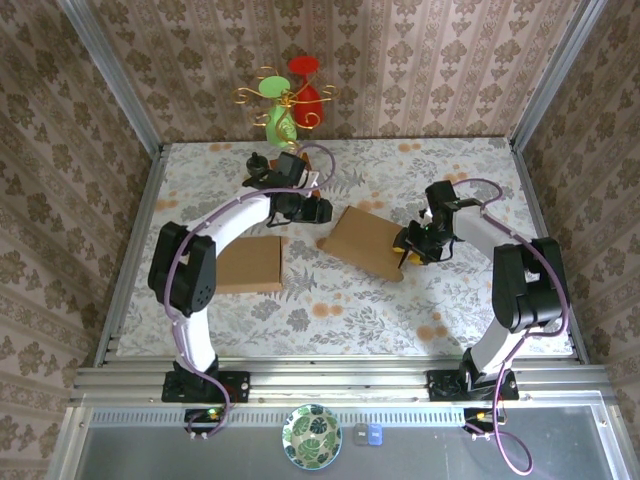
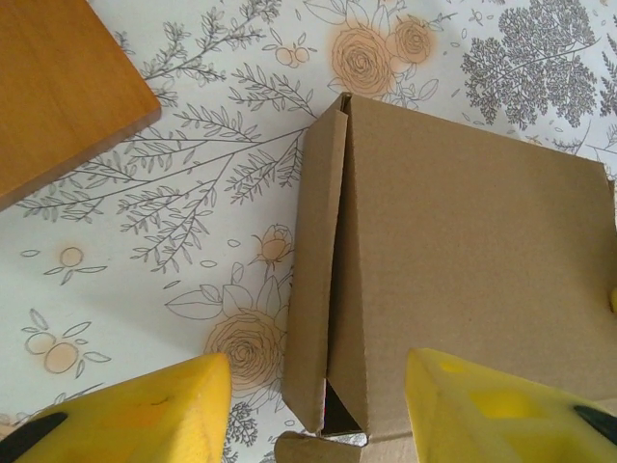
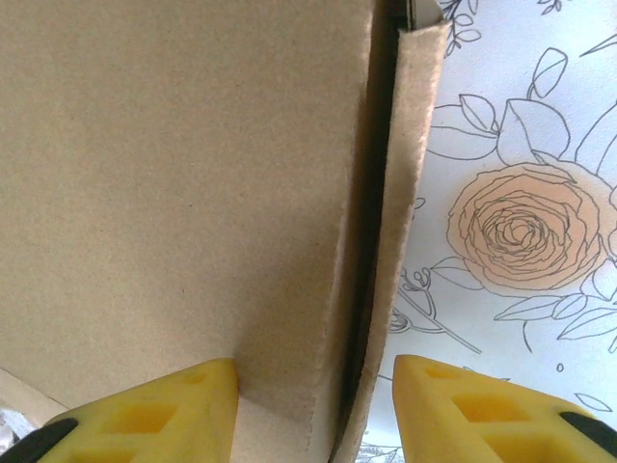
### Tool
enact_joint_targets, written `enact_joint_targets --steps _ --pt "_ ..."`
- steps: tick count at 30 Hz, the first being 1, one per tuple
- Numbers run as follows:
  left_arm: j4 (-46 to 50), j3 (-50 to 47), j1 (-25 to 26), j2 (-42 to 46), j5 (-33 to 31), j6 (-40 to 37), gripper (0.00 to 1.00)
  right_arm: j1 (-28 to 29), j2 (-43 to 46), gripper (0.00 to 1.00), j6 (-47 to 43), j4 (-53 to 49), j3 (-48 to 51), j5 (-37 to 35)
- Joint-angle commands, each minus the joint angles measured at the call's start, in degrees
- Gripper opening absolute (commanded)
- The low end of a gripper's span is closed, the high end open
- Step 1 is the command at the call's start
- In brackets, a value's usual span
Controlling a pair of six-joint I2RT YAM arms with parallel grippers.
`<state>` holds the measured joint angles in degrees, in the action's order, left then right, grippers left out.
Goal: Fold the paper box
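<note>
The brown paper box point(image 1: 365, 243) lies flat-topped in the middle of the flowered table. My left gripper point(image 1: 322, 212) is at its far left corner. In the left wrist view the yellow fingers point(image 2: 145, 415) stand apart on either side of the box's loose side flap point(image 2: 313, 280), gripper point(image 2: 318, 410) open. My right gripper point(image 1: 408, 250) is at the box's right end. In the right wrist view the box panel point(image 3: 174, 174) and a narrow upright flap point(image 3: 405, 193) lie between its yellow fingers point(image 3: 492, 405), gripper point(image 3: 316, 405) open. One finger rests against the panel.
A flat brown board point(image 1: 248, 263) lies left of the box, with its corner point(image 2: 58, 87) in the left wrist view. A red, green and gold ornament point(image 1: 288, 100) stands at the back wall. A patterned bowl point(image 1: 311, 437) sits on the front rail.
</note>
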<state>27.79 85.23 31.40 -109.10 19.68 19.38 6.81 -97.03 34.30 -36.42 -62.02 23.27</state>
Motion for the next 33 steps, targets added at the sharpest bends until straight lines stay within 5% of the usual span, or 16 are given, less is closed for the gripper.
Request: enact_joint_targets --steps 1,33 --pt "-0.41 1.37 0.92 -1.36 2.11 -1.58 0.51 0.31 -1.07 0.46 -3.19 -2.37 0.41 -2.52" --pt "-6.58 -2.16 4.02 -9.13 5.10 0.38 0.45 0.34 -4.03 0.29 -14.34 -5.89 -3.28 -2.04"
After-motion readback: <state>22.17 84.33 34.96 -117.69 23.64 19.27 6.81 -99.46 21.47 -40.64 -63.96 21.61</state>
